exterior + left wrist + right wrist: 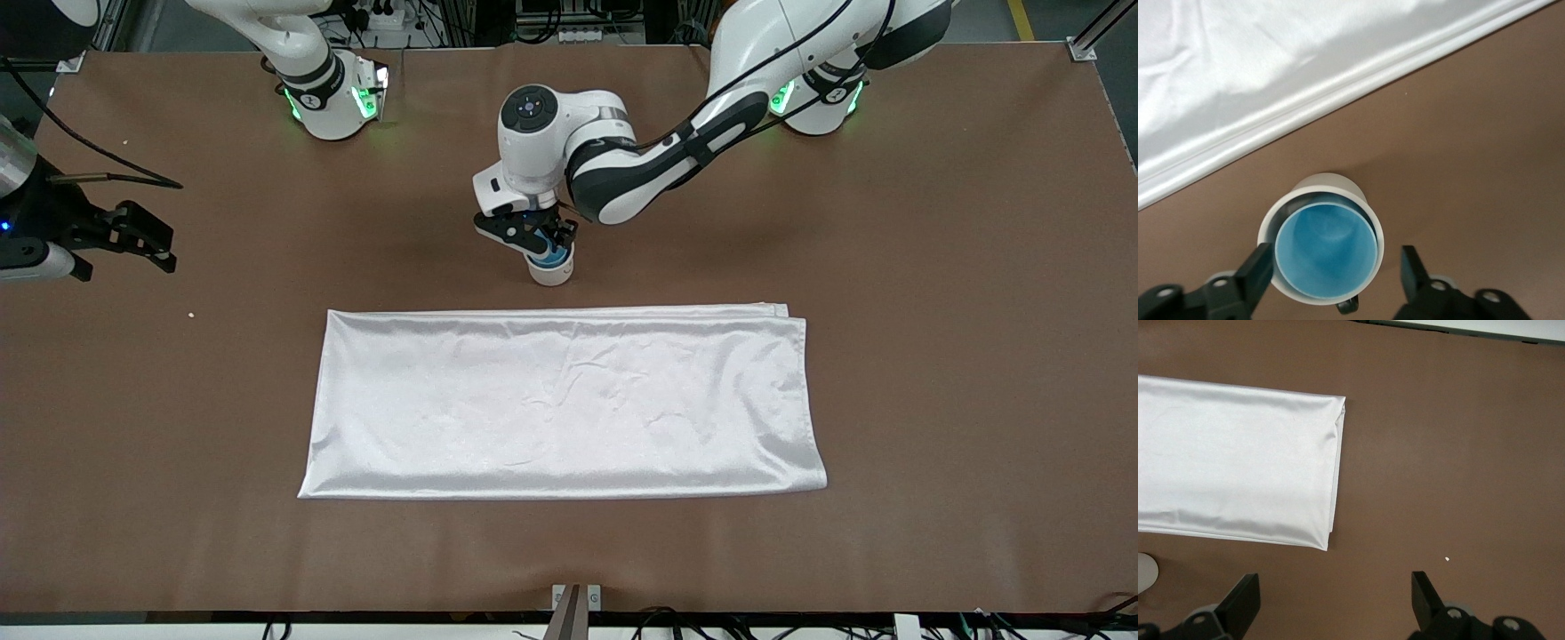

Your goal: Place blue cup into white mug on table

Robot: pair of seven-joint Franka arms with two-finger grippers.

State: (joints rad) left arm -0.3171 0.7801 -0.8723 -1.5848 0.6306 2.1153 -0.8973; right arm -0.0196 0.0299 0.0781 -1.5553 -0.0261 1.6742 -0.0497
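The cup was seen seated inside the mug, which stood on the table just farther from the front camera than the cloth. The left gripper was spread wide around the mug (holding nothing), so only withdrawal seemed left. The right gripper waited, spread wide and empty, over the right arm's end of the table.

L gripper low mid-table, jaws apart; R gripper waits, jaws apart.
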